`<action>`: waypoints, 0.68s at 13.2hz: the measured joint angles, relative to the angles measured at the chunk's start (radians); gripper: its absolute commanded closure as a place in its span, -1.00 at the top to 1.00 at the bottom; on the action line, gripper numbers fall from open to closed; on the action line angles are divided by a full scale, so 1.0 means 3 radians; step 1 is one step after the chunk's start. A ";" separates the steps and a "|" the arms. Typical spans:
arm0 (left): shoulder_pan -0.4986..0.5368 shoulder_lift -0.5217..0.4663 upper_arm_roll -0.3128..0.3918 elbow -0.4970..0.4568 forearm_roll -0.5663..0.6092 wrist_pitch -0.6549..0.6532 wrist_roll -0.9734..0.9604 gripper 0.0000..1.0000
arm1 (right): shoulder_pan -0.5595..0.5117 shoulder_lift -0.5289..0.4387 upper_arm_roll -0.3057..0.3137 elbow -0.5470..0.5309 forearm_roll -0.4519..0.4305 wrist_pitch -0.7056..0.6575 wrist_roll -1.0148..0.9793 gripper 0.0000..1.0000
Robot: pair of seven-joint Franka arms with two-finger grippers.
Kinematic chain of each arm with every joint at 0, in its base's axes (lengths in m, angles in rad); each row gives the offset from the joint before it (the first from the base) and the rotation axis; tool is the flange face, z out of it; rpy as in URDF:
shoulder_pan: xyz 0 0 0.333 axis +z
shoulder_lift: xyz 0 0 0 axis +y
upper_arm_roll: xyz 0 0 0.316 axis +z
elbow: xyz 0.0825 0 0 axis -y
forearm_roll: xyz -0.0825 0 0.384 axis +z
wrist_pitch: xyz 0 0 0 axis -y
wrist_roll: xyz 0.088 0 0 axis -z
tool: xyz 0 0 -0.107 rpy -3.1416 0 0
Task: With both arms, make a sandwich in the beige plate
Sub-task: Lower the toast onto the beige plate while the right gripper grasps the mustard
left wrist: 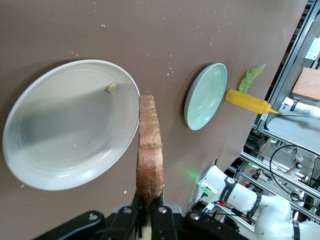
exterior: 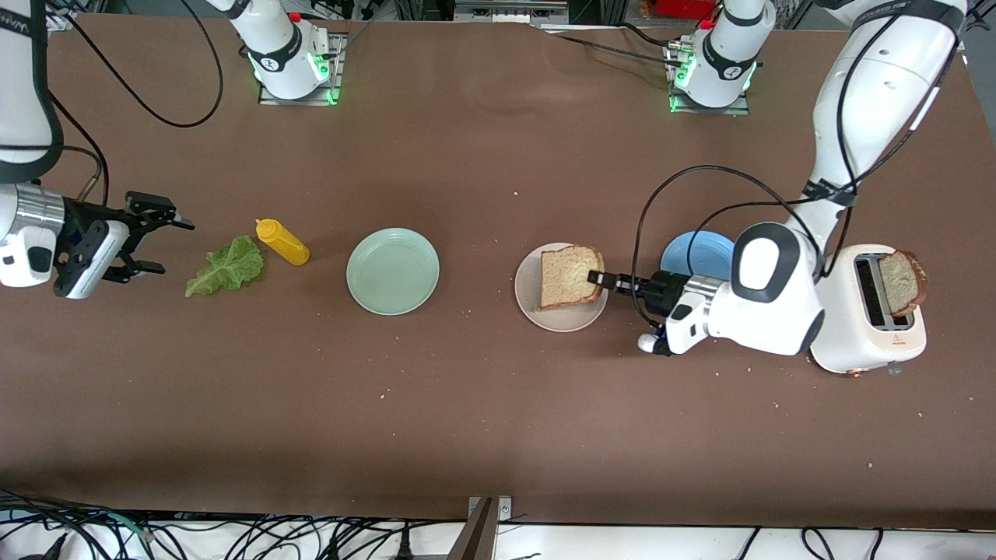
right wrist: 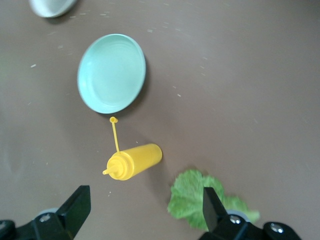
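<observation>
— Left wrist view: what is hidden?
— The lower edge of the bread slice (left wrist: 149, 160) is covered by the left gripper's (left wrist: 148, 210) fingers, clenched on it; whether it touches the beige plate (left wrist: 60, 150) cannot be told.
— How does it look?
— Brown-crusted, held edge-on over the plate's rim.
— And the right gripper (exterior: 144, 237)?
— Fingers spread wide, nothing held, moving over the bench beside the lettuce leaf (exterior: 226, 266).

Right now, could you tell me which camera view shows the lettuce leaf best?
The front view: the whole lettuce leaf lies unobstructed beside the mustard bottle. The right wrist view hides part of it under the right gripper; the left wrist view shows only a distant sliver.
</observation>
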 measured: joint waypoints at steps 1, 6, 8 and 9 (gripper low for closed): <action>-0.0021 0.0053 0.0001 -0.0004 0.0000 0.0052 0.0097 -1.00 | -0.0064 0.0041 -0.0002 -0.0058 0.0107 -0.0001 -0.0275 0.99; -0.0048 0.0320 0.0011 -0.0105 0.0000 0.0277 0.0465 0.97 | -0.0284 0.0185 -0.0006 -0.0445 0.0755 0.0002 -0.1351 0.98; -0.0089 0.0372 0.0011 -0.0133 0.0000 0.0431 0.0487 1.00 | -0.0359 0.0333 -0.0008 -0.0500 0.0947 -0.0003 -0.1700 0.98; -0.0114 0.0386 0.0011 -0.0140 0.0000 0.0480 0.0488 1.00 | -0.0411 0.0427 -0.0008 -0.0515 0.1057 -0.0029 -0.1859 0.99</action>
